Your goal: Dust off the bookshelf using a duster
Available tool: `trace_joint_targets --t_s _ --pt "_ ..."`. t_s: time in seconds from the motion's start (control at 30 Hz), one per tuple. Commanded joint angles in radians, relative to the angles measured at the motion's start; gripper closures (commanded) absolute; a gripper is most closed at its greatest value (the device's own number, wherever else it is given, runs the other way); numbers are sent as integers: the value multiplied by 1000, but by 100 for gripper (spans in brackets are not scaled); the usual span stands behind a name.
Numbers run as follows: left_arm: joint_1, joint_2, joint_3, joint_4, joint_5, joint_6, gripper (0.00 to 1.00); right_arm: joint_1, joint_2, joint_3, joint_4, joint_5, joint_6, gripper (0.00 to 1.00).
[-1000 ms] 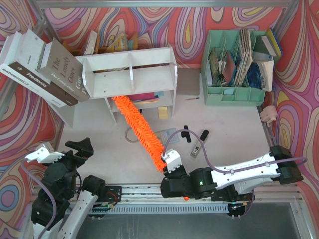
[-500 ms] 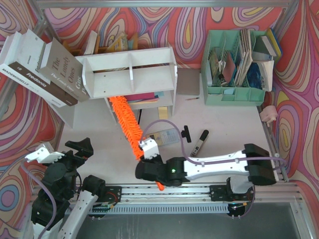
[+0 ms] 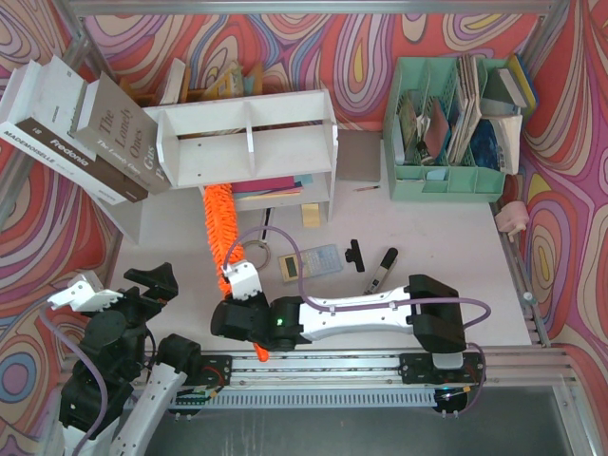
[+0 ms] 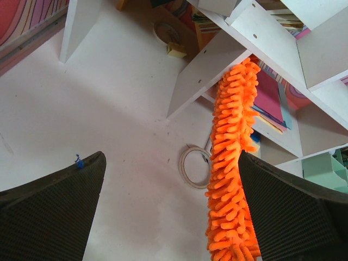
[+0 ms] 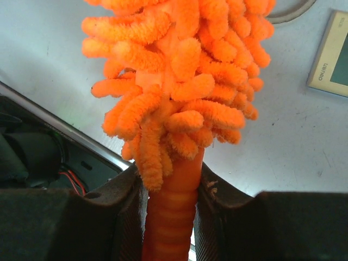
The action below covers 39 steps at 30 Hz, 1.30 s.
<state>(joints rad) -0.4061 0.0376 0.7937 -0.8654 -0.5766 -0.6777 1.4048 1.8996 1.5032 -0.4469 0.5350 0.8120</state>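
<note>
The white bookshelf [image 3: 249,142] stands at the back of the table, with flat books on its lower tier. The orange fluffy duster [image 3: 219,226] runs almost straight from my right gripper [image 3: 237,296] up to the lower tier's left part. Its tip rests against the shelf board [image 4: 261,32] beside an upright panel. In the right wrist view the gripper [image 5: 169,185] is shut on the ribbed orange handle [image 5: 173,223], just below the fluffy head [image 5: 179,81]. My left gripper [image 3: 119,285] hangs at the near left, open and holding nothing [image 4: 171,217], with the duster [image 4: 231,163] passing by its right finger.
Large books [image 3: 85,123] lean against the shelf's left end. A mint green organizer [image 3: 446,123] full of papers stands at the back right. A tape ring [image 3: 255,252], a calculator [image 3: 312,263], a black clip [image 3: 354,255] and a marker [image 3: 380,269] lie mid-table.
My right arm has swung left with the duster. The fluffy head has swept leftward along the lower tier and now stands nearly upright in view. The left arm has not moved.
</note>
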Motion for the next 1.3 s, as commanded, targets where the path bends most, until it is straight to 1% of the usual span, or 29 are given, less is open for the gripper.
trace_joint_targets --t_s 0.0,0.13,0.27,0.43,0.5,0.7,0.83,0.93,1.13,1.27 --pt "-5 -9 -16 6 -12 -3 1 13 -71 13 100 73 -108 100" --pt "-5 2 -16 8 -7 -1 1 11 -183 -80 87 136 -40 100" --pt "-5 8 -15 9 -5 0 1 0 -257 -141 12 201 65 100" --pt "-5 6 -17 11 -5 0 1 -25 -313 -212 -10 188 126 100" --pt "-5 9 -16 12 -4 0 2 -28 -303 -207 7 166 110 100" --pt "-4 14 -17 13 -4 1 2 -26 -236 -134 145 27 -51 100" --pt "-5 25 -14 10 -2 2 1 -24 -208 -105 178 -20 -100 100" --pt "-5 17 -14 7 -5 -1 1 -23 -213 -120 152 15 -77 100" --pt "-5 5 -17 8 -9 -2 1 -23 -288 -201 53 146 56 100" --pt "-5 16 -14 9 0 0 1 -24 -335 -240 -3 196 129 100"
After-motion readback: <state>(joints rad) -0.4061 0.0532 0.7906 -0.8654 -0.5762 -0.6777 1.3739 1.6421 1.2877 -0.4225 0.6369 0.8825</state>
